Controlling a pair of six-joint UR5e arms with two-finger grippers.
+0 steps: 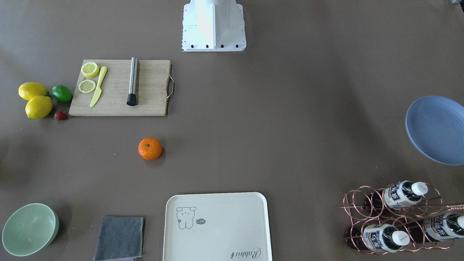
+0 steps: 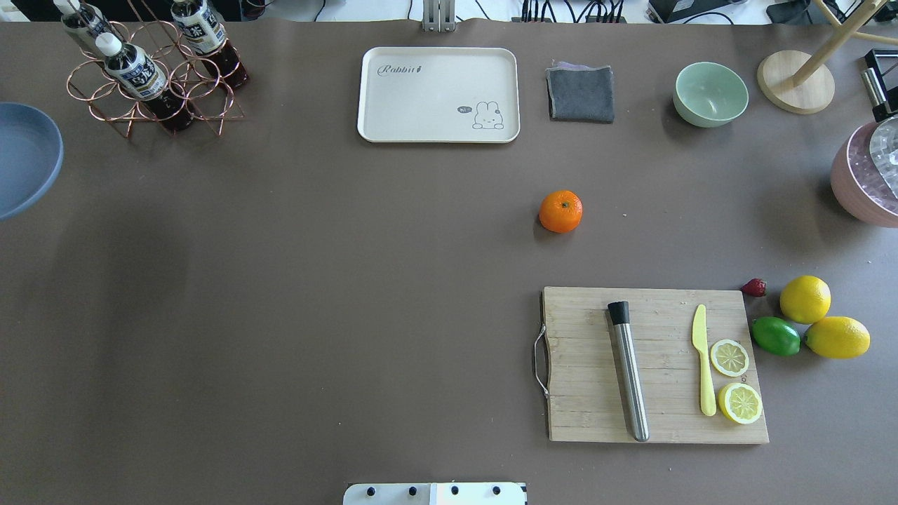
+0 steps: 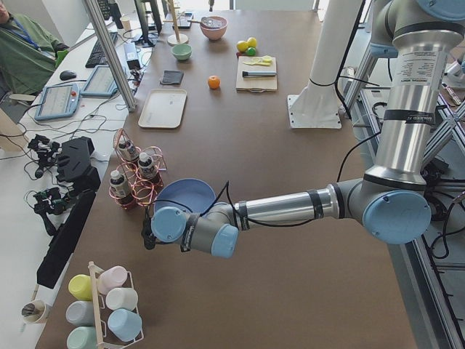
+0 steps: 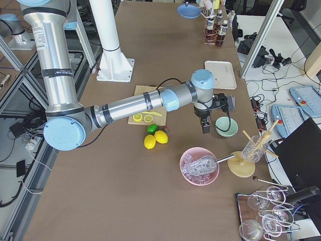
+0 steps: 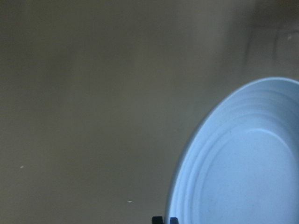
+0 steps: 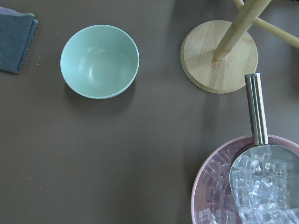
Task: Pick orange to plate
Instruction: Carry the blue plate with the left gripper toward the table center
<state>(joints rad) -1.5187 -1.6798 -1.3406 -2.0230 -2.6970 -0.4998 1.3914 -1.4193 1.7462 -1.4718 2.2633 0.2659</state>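
The orange [image 2: 560, 211] lies alone on the brown table between the cream tray and the cutting board, also seen in the front view [image 1: 150, 148]. The blue plate [image 2: 21, 168] is in the air over the table's far left end, empty. My left gripper [image 5: 165, 220] holds the plate's rim [image 5: 187, 154], fingertips close together; the left side view shows it [image 3: 147, 236] at the plate [image 3: 185, 196]. My right gripper [image 4: 205, 125] hangs above the table near the mint bowl, far from the orange. Whether it is open or shut cannot be told.
A cutting board [image 2: 652, 365] carries a steel muddler, a yellow knife and lemon slices. Lemons, a lime and a strawberry lie beside it. A cream tray [image 2: 438, 95], a grey cloth [image 2: 580, 92], a mint bowl [image 6: 99, 60], a bottle rack [image 2: 151, 70], a pink ice bowl [image 2: 852, 179] and a wooden stand [image 6: 219, 56] line the far edge.
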